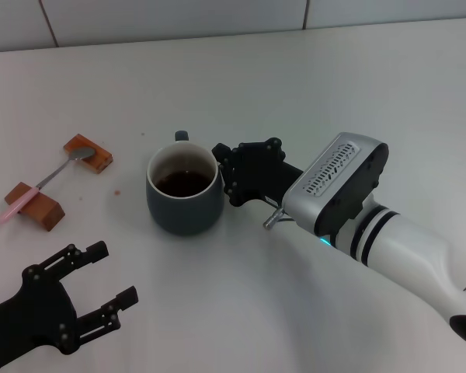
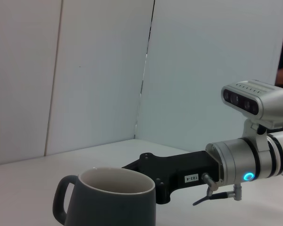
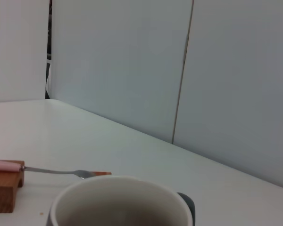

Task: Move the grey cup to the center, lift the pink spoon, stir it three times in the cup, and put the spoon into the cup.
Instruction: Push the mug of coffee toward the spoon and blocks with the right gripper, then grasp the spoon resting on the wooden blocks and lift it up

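Your right hand [image 1: 227, 172] is pressed up against the grey cup [image 1: 184, 191] at its 3 o'clock side, black fingers hugging the wall just below the rim. Whether it's truly clamped on the cup or only resting against it, I cannot tell — the cup body hides the far finger. The cup sits near the middle of the desk [image 1: 311, 85], handle poking out at 12 o'clock, dark liquid filling it partway up.

Your left hand [image 1: 85, 299] hangs low at 7 o'clock from the cup, fingers spread wide, holding nothing.

The pink spoon [image 1: 43, 181] lies out at 9 o'clock, bridged across two wooden blocks [image 1: 36, 204], bowl on the far one, pink handle overhanging the near one.

Now the risks. That cup is partly full: drag it or jerk it and the liquid can slop over the rim. Pull the right hand away at an angle and a finger could catch the wall and tip or spin the cup. And the spoon is only balanced up there; come in off-centre with the left hand and you may nudge a block, so the spoon rolls off onto the desk.
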You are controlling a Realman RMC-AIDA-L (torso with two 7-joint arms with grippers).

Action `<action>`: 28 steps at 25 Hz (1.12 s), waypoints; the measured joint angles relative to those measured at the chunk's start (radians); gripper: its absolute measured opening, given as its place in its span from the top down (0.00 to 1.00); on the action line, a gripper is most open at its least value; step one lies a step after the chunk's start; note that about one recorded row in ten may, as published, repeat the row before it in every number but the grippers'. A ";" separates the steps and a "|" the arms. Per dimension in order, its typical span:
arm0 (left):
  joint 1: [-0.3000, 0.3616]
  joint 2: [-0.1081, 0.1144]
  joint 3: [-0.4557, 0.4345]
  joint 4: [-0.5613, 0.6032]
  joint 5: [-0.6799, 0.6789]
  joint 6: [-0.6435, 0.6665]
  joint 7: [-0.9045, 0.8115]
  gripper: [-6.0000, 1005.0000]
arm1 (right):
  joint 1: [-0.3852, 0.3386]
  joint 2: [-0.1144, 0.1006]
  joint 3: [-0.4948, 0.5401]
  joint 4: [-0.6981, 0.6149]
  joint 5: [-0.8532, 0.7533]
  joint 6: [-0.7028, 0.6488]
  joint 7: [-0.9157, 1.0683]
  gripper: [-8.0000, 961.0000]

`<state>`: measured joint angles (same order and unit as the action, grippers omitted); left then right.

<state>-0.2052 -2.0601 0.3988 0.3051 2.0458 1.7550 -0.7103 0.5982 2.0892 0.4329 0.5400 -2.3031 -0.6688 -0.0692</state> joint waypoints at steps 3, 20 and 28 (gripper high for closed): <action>0.000 -0.001 0.000 -0.001 -0.001 -0.001 0.000 0.23 | -0.017 0.000 0.010 -0.001 0.003 -0.023 0.001 0.96; -0.010 -0.002 -0.026 -0.002 -0.001 -0.018 0.010 0.24 | -0.278 -0.020 0.027 -0.628 -0.202 -1.062 0.587 0.95; -0.019 -0.001 -0.026 -0.003 0.005 -0.022 0.003 0.24 | -0.253 -0.015 -0.207 -0.800 -0.272 -1.136 0.608 0.83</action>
<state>-0.2239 -2.0606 0.3730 0.3023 2.0504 1.7326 -0.7073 0.3456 2.0741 0.2260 -0.2602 -2.5748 -1.8045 0.5387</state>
